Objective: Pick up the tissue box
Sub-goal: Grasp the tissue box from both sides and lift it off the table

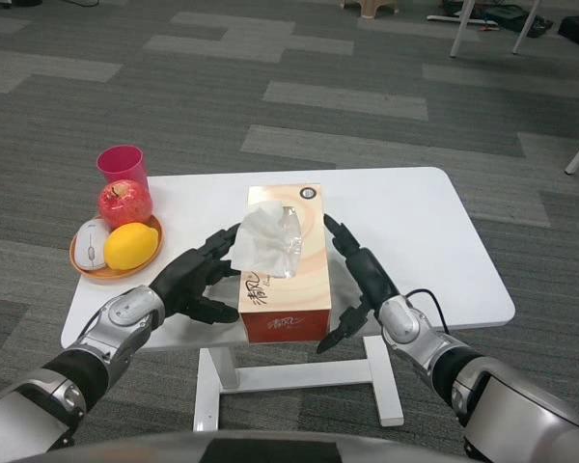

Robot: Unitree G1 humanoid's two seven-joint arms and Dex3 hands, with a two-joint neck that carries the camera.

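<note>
One cam only: head view, looking fwd and down over the white worktop (415,222), fairly near. Carpeted floor (270,77) fills the top. No 2nd view to share with.

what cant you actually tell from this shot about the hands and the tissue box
- Head view: whether the left hand presses the tissue box; the box's left wall faces away.
- Head view: whether the right hand touches the box; its fingers look slightly apart from the side.
- Head view: the print on the box front, too small to read.
- Head view: the box's underside, hidden against the table.
</note>
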